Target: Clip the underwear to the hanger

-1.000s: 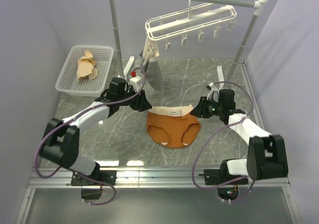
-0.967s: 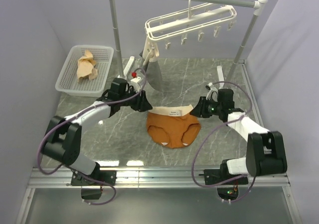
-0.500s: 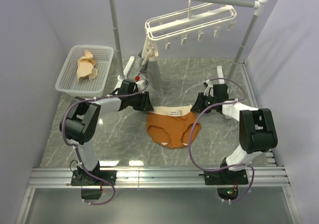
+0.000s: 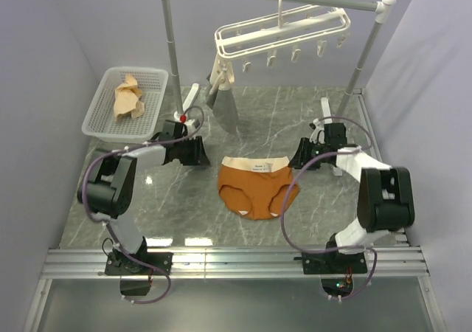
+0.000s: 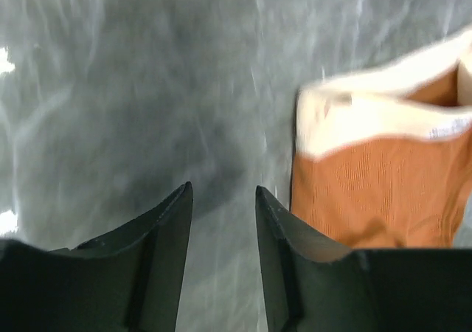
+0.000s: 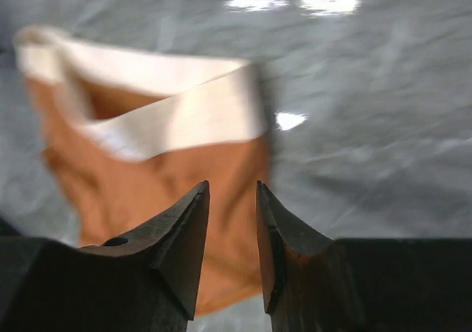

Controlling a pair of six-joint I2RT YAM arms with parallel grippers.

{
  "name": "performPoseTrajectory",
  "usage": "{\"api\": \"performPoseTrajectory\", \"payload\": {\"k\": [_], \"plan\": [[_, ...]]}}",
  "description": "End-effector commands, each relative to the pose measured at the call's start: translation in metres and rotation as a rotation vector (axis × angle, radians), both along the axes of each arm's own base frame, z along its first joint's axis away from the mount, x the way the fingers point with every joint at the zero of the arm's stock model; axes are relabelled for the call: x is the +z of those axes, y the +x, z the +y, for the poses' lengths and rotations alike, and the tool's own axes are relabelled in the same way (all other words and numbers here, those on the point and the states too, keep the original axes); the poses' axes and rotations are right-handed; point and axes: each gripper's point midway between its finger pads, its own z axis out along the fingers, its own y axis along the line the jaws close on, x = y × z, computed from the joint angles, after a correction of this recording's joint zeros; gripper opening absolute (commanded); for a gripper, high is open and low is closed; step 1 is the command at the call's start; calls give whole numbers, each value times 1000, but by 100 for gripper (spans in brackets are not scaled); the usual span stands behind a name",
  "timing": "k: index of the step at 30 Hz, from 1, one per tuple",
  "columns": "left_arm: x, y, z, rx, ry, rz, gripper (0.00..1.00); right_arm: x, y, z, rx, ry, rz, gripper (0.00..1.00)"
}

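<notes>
**One:** rust-orange ribbed-knit brief (image 4: 258, 190) with a pale beige waistband and a small label. It lies flat on the grey veined stone-look tabletop (image 4: 295, 118), waistband edge away from the arm bases, with bare surface all round it.

**One:** white plastic rectangular hanger (image 4: 280, 33) of parallel bars. It hangs tilted, high beyond the brief, hooked on a grey metal rail with white posts (image 4: 324, 1). At least five small clips dangle free, and a grey-and-beige garment (image 4: 223, 103) hangs from its left end.

**Two:** black two-finger grippers.
- The left gripper (image 4: 198, 153) sits just off the brief's left waistband corner, released, with only tabletop in the gap.
- The right gripper (image 4: 298, 157) sits close at the right corner, fingers narrowly parted and grasping nothing.

**One:** white lattice plastic basket (image 4: 99, 122), well left of the brief, holding one crumpled light tan cloth (image 4: 127, 99).
</notes>
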Motion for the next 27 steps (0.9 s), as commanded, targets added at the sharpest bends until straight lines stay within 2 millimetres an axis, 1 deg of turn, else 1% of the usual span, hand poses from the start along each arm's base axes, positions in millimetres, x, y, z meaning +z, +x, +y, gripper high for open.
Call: {"api": "performPoseTrajectory", "payload": {"k": [1, 2, 3, 4, 5, 7, 8, 9, 10, 11, 12, 13, 14, 15, 16, 17, 18, 19, 20, 21, 22, 23, 24, 25, 26, 27], "plan": [[35, -22, -2, -79, -46, -108, 45, 66, 1, 23, 105, 126, -216, 41], [56, -17, -7, -119, -76, -220, 46, 89, -1, 27, 126, 148, -289, 42], [91, -21, -9, -148, -111, -332, 47, 103, -3, 31, 146, 170, -333, 43], [101, -33, -11, -184, -139, -366, 48, 128, -5, 32, 163, 173, -422, 45], [129, -38, -10, -206, -154, -458, 49, 140, -7, 33, 176, 175, -463, 46], [148, -51, -12, -250, -175, -499, 50, 162, -10, 33, 186, 167, -545, 48], [166, -57, -11, -270, -182, -554, 50, 180, -16, 33, 198, 155, -613, 49], [175, -62, -11, -284, -191, -579, 51, 189, -18, 32, 200, 149, -649, 50], [190, -65, -13, -304, -202, -627, 51, 201, -19, 31, 202, 138, -697, 51], [214, -73, -16, -337, -223, -710, 52, 219, -24, 30, 209, 124, -771, 53], [228, -74, -19, -350, -230, -764, 53, 229, -27, 30, 213, 118, -813, 55], [254, -72, -23, -363, -243, -870, 54, 249, -32, 30, 223, 110, -895, 59], [268, -77, -31, -385, -251, -930, 60, 259, -34, 31, 231, 111, -934, 60], [278, -77, -36, -397, -252, -979, 62, 268, -35, 32, 235, 112, -971, 62], [301, -75, -43, -407, -254, -1053, 62, 286, -35, 33, 243, 112, -1031, 64], [305, -73, -54, -426, -244, -1083, 63, 294, -36, 34, 254, 115, -1054, 68], [314, -71, -59, -429, -247, -1111, 63, 303, -35, 34, 256, 116, -1071, 70], [334, -68, -64, -420, -254, -1167, 67, 319, -30, 34, 256, 117, -1095, 76], [336, -65, -76, -423, -247, -1185, 67, 326, -28, 35, 263, 118, -1104, 79], [352, -53, -74, -345, -215, -1225, 68, 330, -27, 36, 273, 116, -1096, 82], [356, -47, -83, -321, -182, -1263, 69, 347, -22, 36, 287, 105, -1130, 84], [360, -39, -84, -270, -160, -1274, 69, 353, -19, 35, 286, 88, -1142, 85], [368, -26, -78, -172, -118, -1285, 68, 358, -16, 33, 270, 82, -1153, 85], [370, -22, -80, -155, -104, -1294, 68, 372, -14, 32, 261, 74, -1201, 86], [366, -18, -88, -147, -99, -1285, 67, 377, -13, 31, 256, 66, -1226, 86], [373, -12, -86, -101, -86, -1292, 66, 386, -13, 30, 250, 55, -1280, 87]]}}
